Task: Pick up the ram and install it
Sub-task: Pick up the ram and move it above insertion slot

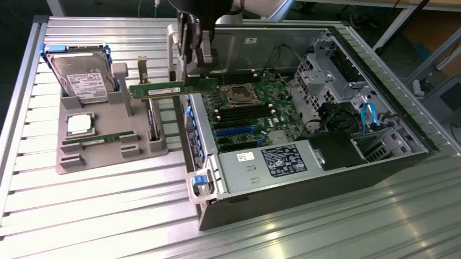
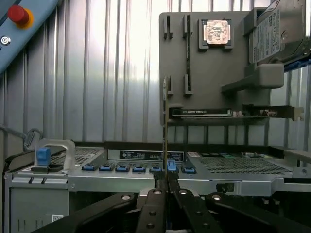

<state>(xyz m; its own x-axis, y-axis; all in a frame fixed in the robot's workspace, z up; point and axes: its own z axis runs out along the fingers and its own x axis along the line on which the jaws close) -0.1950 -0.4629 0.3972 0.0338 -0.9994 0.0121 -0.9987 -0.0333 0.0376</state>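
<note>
The ram is a long, narrow green stick held level in the air, above the gap between the grey parts tray and the open computer case. My gripper comes down from above and is shut on the stick with part of it reaching past the fingers toward the motherboard. In the wrist view the ram appears edge-on as a thin upright line rising from my gripper, whose dark fingers press together on it. The black memory slots lie below the processor socket.
The tray holds a hard drive, a square silver processor, a second green stick and an upright bracketed card. The case wall with blue clips lies just under my gripper. A red stop button sits on a blue device.
</note>
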